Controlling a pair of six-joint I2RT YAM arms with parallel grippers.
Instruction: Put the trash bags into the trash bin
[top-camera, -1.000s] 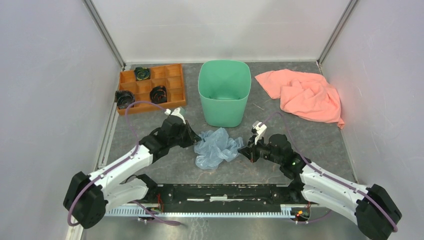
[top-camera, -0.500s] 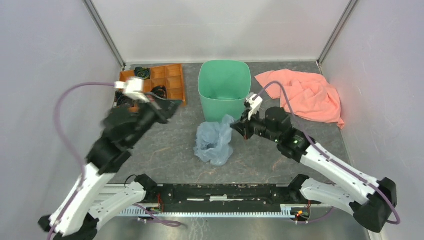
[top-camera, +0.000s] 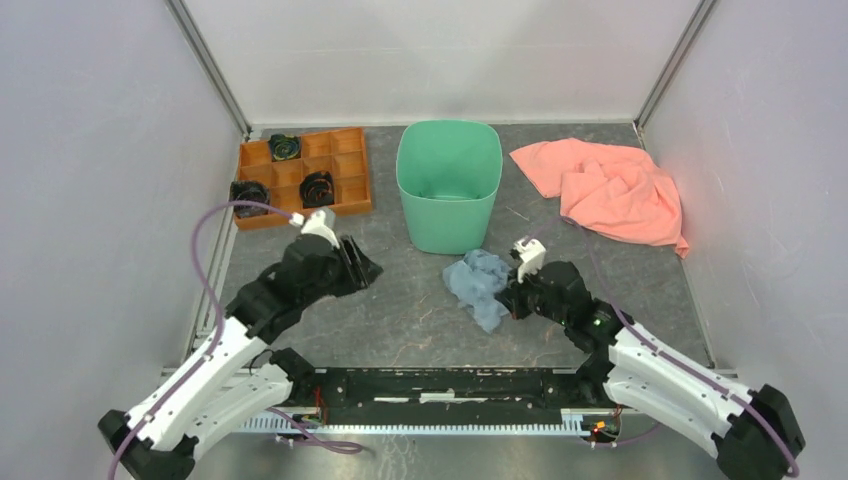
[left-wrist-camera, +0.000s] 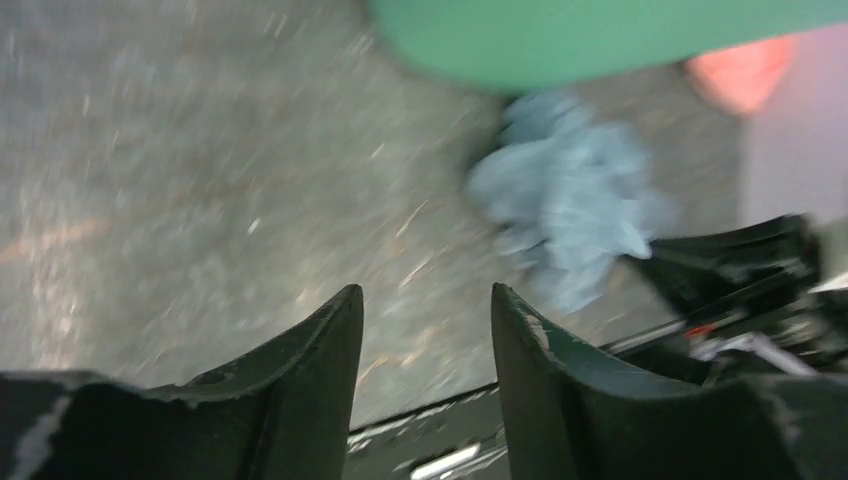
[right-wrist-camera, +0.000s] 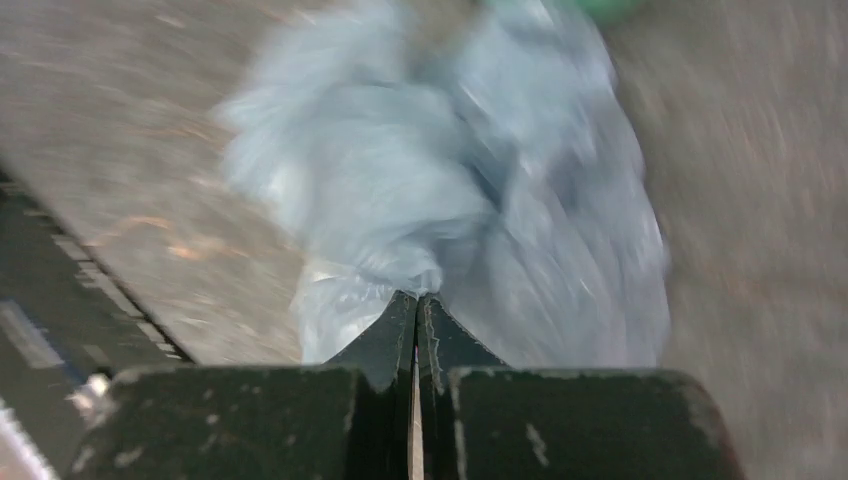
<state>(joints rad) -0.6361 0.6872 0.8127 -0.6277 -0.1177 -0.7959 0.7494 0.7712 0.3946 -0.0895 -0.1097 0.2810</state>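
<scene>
The trash bag, a crumpled pale blue-grey bundle, lies on the table just in front of the mint-green trash bin. My right gripper is at the bag's right edge. In the right wrist view its jaws are pressed together on a fold of the bag. My left gripper hangs to the bag's left, apart from it. In the blurred left wrist view it is open with only bare table between its fingers. There the bag lies ahead to the right, below the bin.
An orange compartment tray holding dark round items stands at the back left. A salmon-pink cloth lies crumpled at the back right. White walls enclose the table on three sides. A black rail runs along the near edge.
The left arm swung up and away, then came partway back down, still well above the table, with its jaws now apart. The right gripper kept hold of the bag and dragged it rightward, in front of the bin.
</scene>
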